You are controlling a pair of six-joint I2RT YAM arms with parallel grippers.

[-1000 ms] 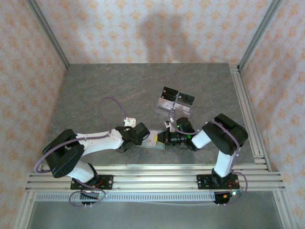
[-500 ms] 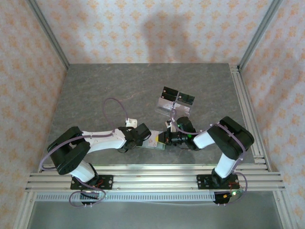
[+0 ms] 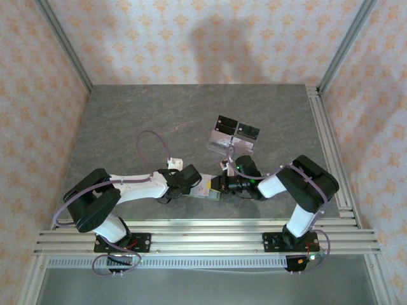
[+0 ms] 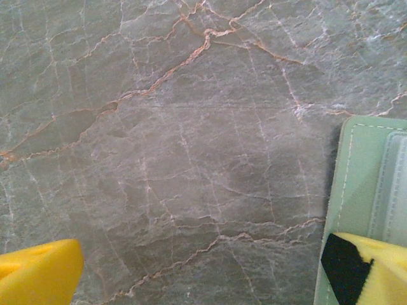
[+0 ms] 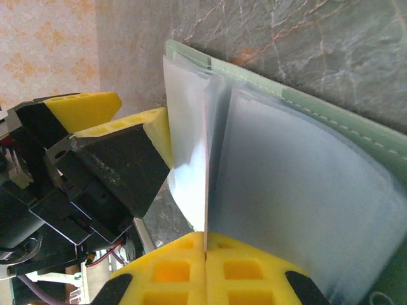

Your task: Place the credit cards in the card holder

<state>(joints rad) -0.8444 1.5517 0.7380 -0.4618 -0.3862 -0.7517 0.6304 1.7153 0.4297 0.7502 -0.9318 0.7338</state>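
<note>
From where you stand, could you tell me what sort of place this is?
Probably a lab robot cell rather than a home: aluminium rails along the front, a marble-patterned tabletop, and wallpapered panels boxing it in.

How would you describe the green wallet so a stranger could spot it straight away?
On the grey marble table, look at the middle of the near edge. The wallet lies open there between the left gripper and the right gripper. It is soft, sage green and stitched, unlike the clear stand with black panels behind it.
</note>
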